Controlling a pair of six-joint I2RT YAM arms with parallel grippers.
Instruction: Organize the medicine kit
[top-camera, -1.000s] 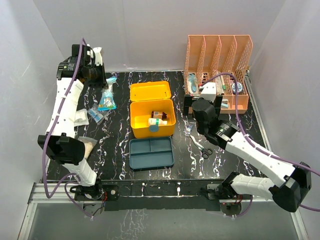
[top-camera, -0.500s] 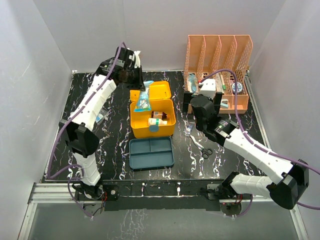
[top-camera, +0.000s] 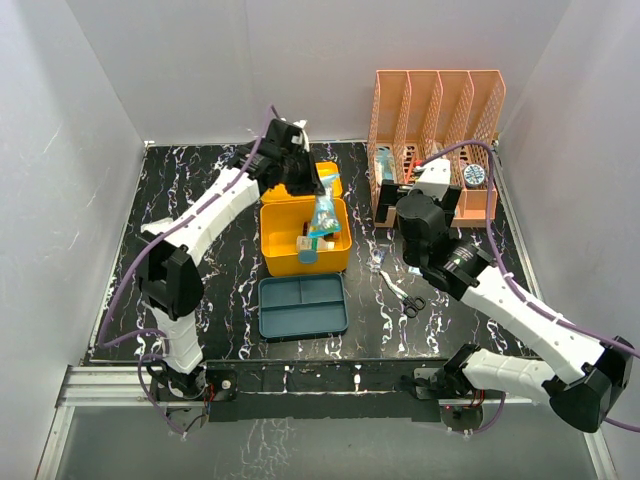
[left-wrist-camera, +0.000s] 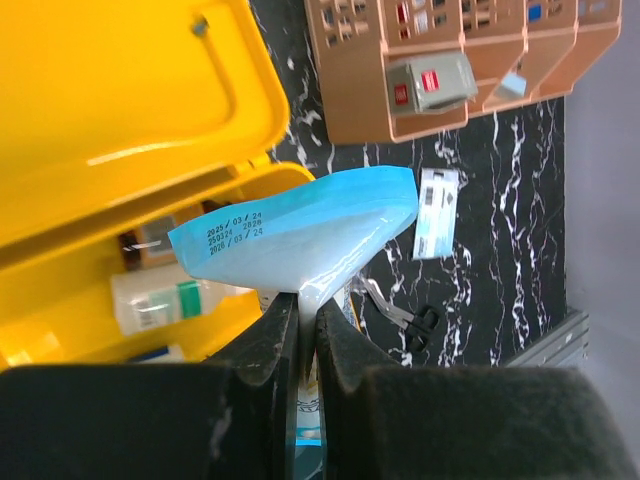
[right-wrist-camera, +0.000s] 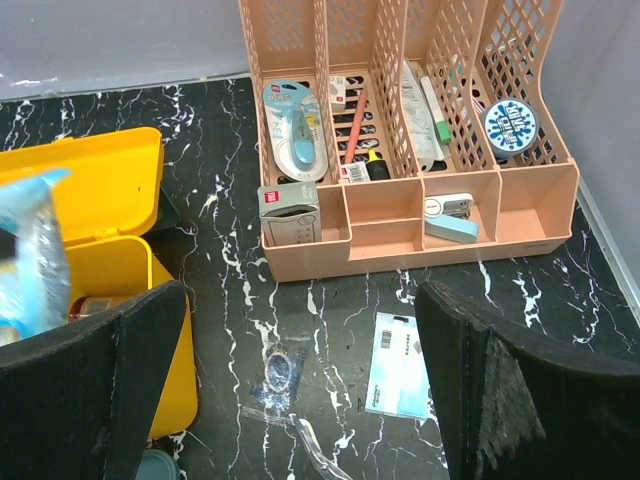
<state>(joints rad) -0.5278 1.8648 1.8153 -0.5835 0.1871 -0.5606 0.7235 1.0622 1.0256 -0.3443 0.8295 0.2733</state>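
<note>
The medicine kit (top-camera: 290, 255) is a yellow box standing open on the black marbled table, its lid (top-camera: 290, 188) tipped back. Inside lie small bottles (left-wrist-camera: 160, 300). Its teal divided insert tray (top-camera: 303, 306) lies in front of it on the table. My left gripper (top-camera: 318, 196) (left-wrist-camera: 308, 305) hangs over the kit's right half, shut on the top end of a blue and clear pouch (top-camera: 324, 214) (left-wrist-camera: 300, 235). My right gripper (top-camera: 405, 228) (right-wrist-camera: 300, 390) hovers right of the kit, open wide, with nothing between its fingers.
An orange mesh file rack (top-camera: 435, 130) (right-wrist-camera: 400, 130) with stationery stands at the back right. Below the right gripper a pale blue card packet (right-wrist-camera: 398, 377) and a clear sachet (right-wrist-camera: 282, 372) lie on the table. Scissors (top-camera: 408, 300) (left-wrist-camera: 400, 315) lie further forward.
The left arm has swung from the table's left side to above the kit, carrying the blue pouch. The right gripper has shifted slightly right and stayed open.
</note>
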